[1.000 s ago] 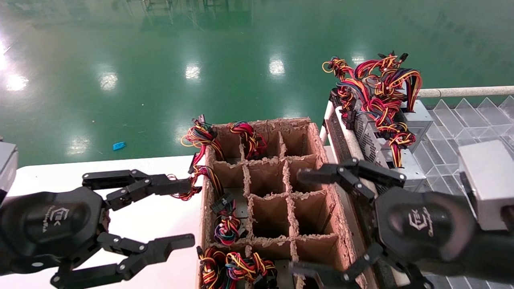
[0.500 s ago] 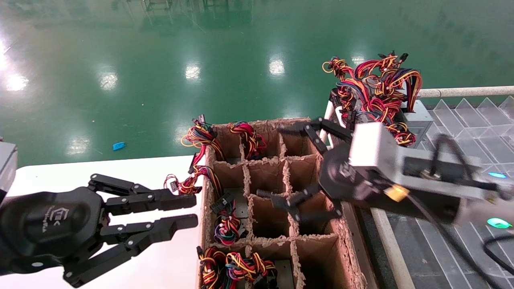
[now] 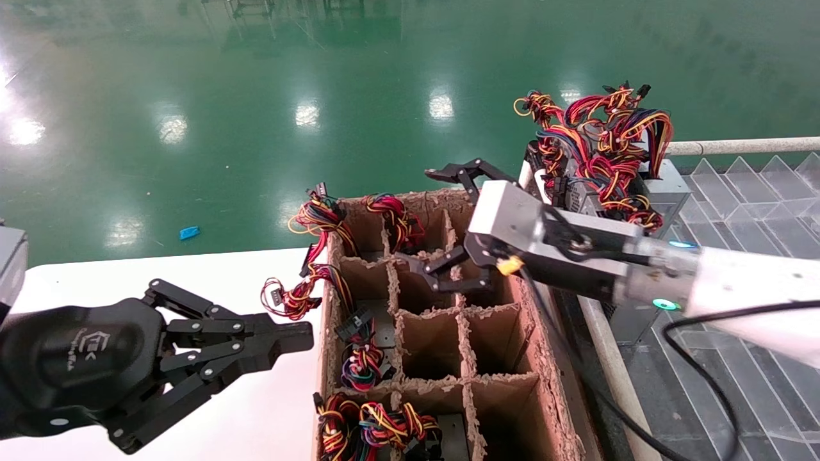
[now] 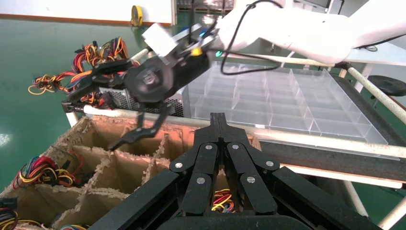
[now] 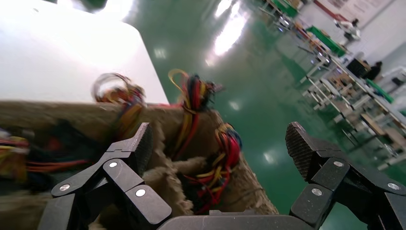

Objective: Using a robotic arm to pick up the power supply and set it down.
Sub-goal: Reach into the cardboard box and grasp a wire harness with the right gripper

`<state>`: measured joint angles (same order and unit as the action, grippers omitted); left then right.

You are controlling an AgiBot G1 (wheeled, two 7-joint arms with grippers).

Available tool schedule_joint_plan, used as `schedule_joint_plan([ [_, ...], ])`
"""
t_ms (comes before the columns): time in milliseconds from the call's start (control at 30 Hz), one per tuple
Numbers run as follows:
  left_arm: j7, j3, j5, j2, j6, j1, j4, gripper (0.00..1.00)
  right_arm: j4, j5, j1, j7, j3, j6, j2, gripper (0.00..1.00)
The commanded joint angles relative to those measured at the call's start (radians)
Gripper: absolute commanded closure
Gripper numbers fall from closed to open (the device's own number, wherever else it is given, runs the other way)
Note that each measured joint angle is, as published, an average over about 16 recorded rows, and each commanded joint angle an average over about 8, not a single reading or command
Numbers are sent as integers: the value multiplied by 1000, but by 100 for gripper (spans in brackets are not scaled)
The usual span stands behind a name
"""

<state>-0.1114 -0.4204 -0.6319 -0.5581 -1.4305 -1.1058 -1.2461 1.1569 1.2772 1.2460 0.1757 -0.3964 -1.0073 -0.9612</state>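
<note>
Silver power supplies (image 3: 666,184) with tangled red, yellow and black wires (image 3: 602,128) are stacked at the right rear. More wire bundles (image 3: 362,365) poke out of cells of the brown cardboard divider box (image 3: 500,358). My right gripper (image 3: 419,216) is open and empty, reaching over the box's back cells. The right wrist view shows its fingertips (image 5: 299,143) spread wide above a wire bundle (image 5: 227,148) in a cell. My left gripper (image 3: 301,336) hovers over the white table left of the box, shut on nothing. In the left wrist view its tips (image 4: 219,117) are pressed together.
A clear plastic compartment tray (image 3: 756,192) lies on the right behind a white rail (image 3: 602,358). The white table (image 3: 192,288) ends at a green floor beyond. The box's ragged dividers (image 3: 461,314) stand up between the cells.
My right arm swung from the near right side forward and left, over the box's back cells, staying open. My left gripper closed from wide open to shut.
</note>
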Motion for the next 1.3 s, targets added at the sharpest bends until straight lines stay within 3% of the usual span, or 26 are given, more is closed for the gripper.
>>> schedule_joint_plan([
  [33,0,0,0,0,0,0,0,100,-35,22,10,19,-9,21,-27,0],
  [500,0,0,0,0,0,0,0,100,-296,56,88,159,-24,86,-174,1],
  [567,0,0,0,0,0,0,0,100,-327,55,95,177,-23,91,-190,15],
  [767,0,0,0,0,0,0,0,100,-429,49,116,240,-19,111,-244,87],
  [833,0,0,0,0,0,0,0,100,-464,46,124,264,-16,119,-262,99],
  [1300,0,0,0,0,0,0,0,100,-642,10,157,427,15,151,-342,100],
])
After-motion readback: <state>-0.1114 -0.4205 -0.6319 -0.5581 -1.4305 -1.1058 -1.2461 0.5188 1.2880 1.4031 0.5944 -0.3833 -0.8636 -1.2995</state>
